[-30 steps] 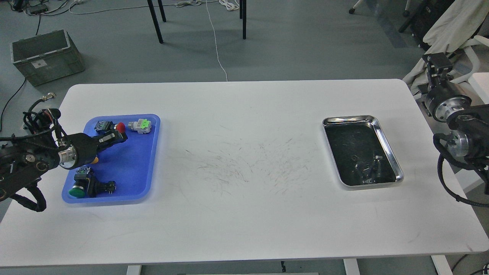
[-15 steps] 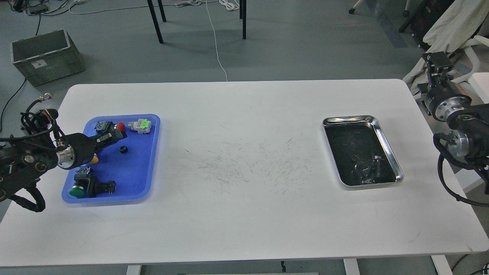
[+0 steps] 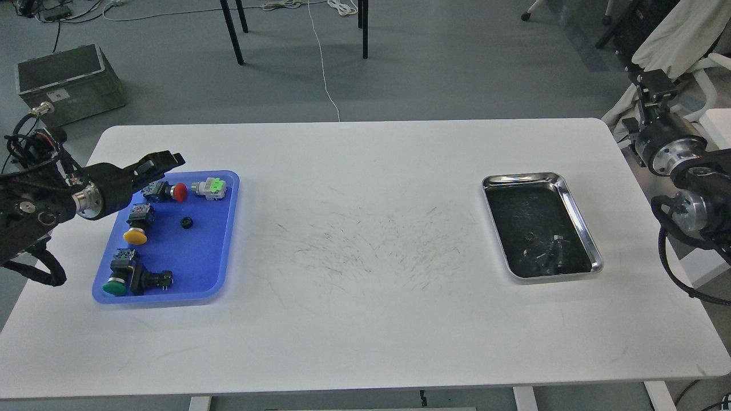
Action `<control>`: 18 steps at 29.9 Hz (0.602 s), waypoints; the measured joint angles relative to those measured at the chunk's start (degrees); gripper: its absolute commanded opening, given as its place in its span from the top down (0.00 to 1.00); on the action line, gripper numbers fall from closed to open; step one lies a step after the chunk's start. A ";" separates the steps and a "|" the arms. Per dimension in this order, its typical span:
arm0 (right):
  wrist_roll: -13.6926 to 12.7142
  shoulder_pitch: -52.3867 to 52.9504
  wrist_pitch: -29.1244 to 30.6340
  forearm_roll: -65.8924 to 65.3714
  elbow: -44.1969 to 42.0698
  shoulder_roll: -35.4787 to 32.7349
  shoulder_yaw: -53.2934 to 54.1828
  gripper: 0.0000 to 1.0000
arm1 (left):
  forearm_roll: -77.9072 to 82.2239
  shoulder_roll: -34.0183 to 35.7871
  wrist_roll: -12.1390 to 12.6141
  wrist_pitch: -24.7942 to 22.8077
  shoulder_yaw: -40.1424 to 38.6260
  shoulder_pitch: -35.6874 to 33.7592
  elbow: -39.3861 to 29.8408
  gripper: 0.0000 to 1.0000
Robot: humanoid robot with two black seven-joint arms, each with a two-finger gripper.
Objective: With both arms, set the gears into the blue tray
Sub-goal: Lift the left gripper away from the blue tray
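Observation:
One gear [image 3: 185, 222], a tiny black toothed ring, lies loose on the floor of the blue tray [image 3: 225, 240] at the table's left. My left gripper [image 3: 169, 159] hangs above the tray's far left corner, clear of the gear, open and holding nothing. My right gripper [image 3: 657, 87] is off the table's right edge, up near the far corner. It is dark, and its fingers cannot be told apart. A tiny dark ring-like speck [image 3: 530, 234] lies in the steel tray; I cannot tell whether it is a gear.
The blue tray also holds push-button switches: red [image 3: 171, 192], green-and-white [image 3: 209, 187], yellow [image 3: 137, 224] and green [image 3: 119, 278]. A shiny steel tray [image 3: 577, 214] sits at the table's right. A grey crate [image 3: 68, 85] stands on the floor, far left.
The gear has dropped from my left gripper into the blue tray. The left gripper then rose and pulled back to the tray's far left corner, uncovering the yellow switch. The right arm barely shifted.

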 measured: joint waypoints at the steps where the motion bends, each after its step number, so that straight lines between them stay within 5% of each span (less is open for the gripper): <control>1: 0.00 0.00 0.00 0.00 0.60 -0.57 0.01 0.04 | -0.42 0.03 0.00 0.08 0.00 -0.39 0.00 0.30; 18: 0.00 -0.45 -0.04 -1.25 13.37 -12.31 0.06 0.04 | -23.76 -2.40 0.28 6.72 -4.04 -5.79 0.55 0.19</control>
